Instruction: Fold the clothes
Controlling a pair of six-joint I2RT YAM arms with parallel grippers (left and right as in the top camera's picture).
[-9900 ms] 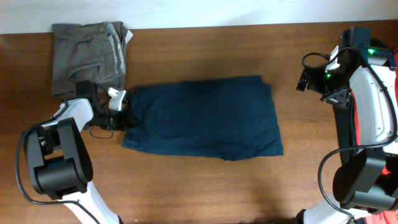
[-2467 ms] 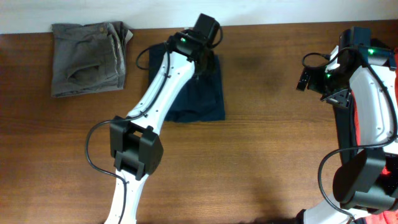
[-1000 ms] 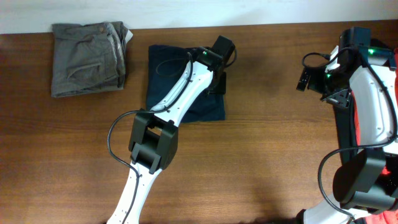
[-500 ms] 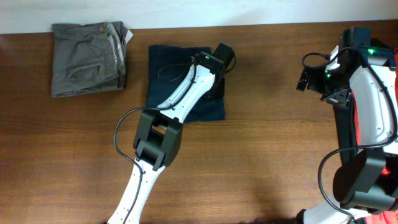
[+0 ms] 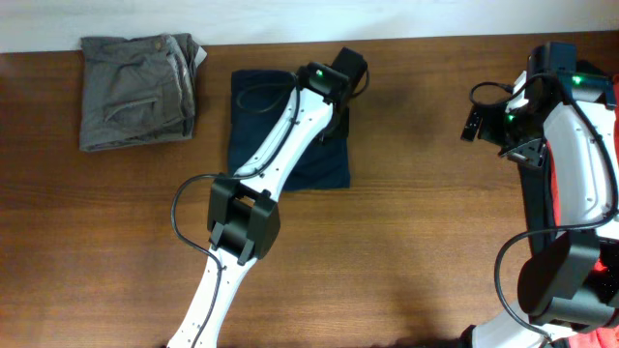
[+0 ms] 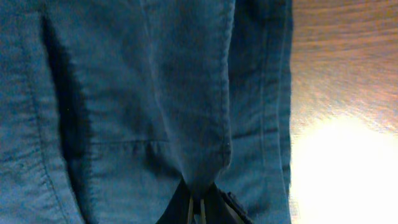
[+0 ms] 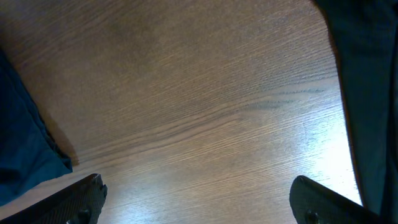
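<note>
One pinch carries the risk: the left gripper (image 6: 199, 210) is pressed together on a raised ridge of the navy garment (image 5: 290, 145). The garment lies folded toward 12 o'clock on the counter (image 5: 406, 251), apart from the grey-olive trousers (image 5: 135, 87) at 10 o'clock. Rising without letting go would likely drag the top layer and spoil the fold. The right gripper (image 7: 199, 202) hangs spread over bare wood at 3 o'clock

You have the folded garment (image 5: 324, 164) lying mid-table (image 5: 416, 242), with the trousers (image 5: 135, 92) to its left, near the far edge.
</note>
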